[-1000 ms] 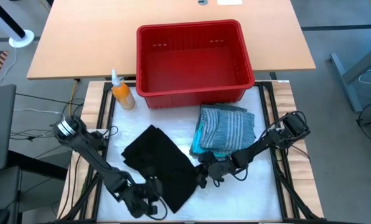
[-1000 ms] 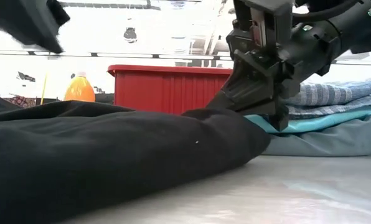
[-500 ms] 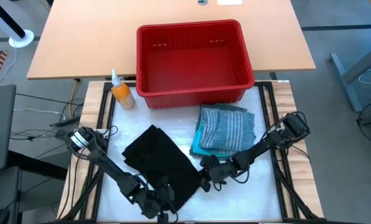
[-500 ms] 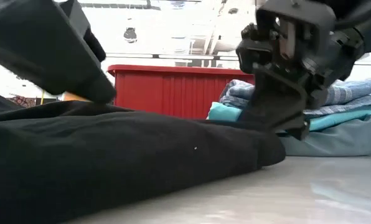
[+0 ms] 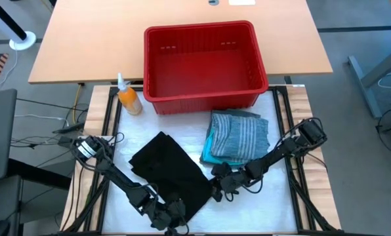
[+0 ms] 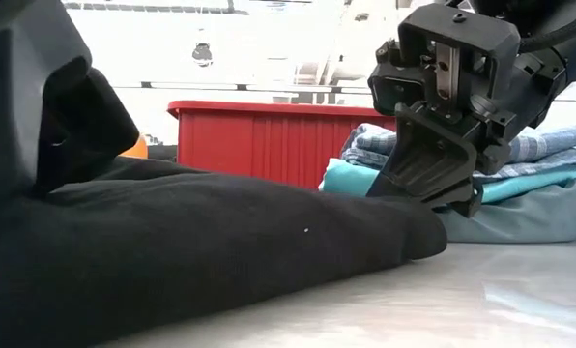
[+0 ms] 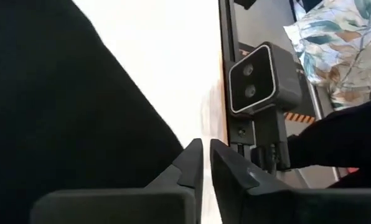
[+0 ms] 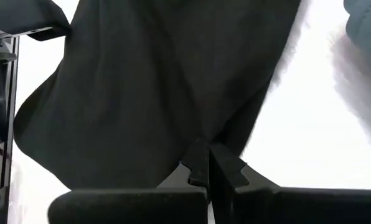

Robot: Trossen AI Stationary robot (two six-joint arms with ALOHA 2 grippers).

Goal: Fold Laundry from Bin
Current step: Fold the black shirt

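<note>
Black garment (image 5: 172,174) lies diagonal, lower centre of high view, btwn both tools: left tool (image 5: 172,215) pinching its bottom corner, right tool (image 5: 216,185) pressed together on its right edge.

One red bin (image 5: 202,62) stands at the counter's far edge. One orange spray bottle (image 5: 128,97) is beside it. Four garments show: one black garment (image 5: 172,172) lying alone toward the near edge, and a stack of three, with a striped shirt (image 5: 241,134) on a turquoise piece (image 5: 210,149) and a grey-green piece (image 6: 530,220). Two dark arms, each with one gripper: the left gripper (image 5: 172,211) and the right gripper (image 5: 220,183).
</note>
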